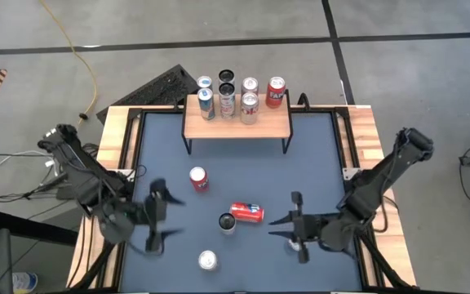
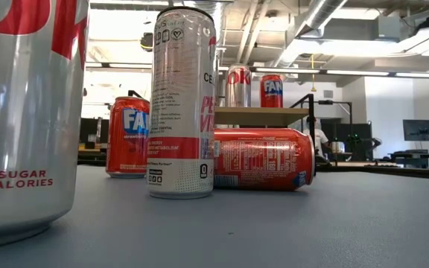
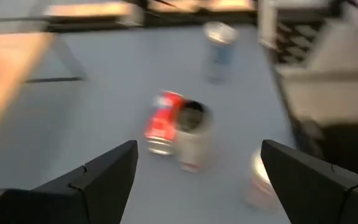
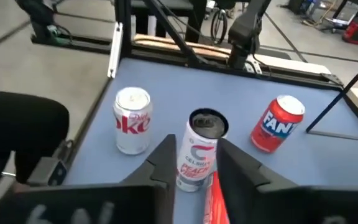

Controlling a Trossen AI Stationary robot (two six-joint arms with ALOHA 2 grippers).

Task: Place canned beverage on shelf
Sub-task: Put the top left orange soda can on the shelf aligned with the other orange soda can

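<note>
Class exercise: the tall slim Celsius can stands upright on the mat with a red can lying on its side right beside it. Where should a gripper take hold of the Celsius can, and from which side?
Grip the Celsius can around its upper body, coming from above with fingers closing across its width. It stands upright, and the tipped red can lies against its base, probably blocking a low side approach. The right gripper is close, fingers only slightly open.

Grey concrete floor around table, dark seam lines crossing it. Yellow cable snaking over floor beyond table's far left corner. Table: blue-grey mat, light wood border. Room behind: exposed ceiling ducts, strip lights, white walls, monitor on desk at right.
</note>
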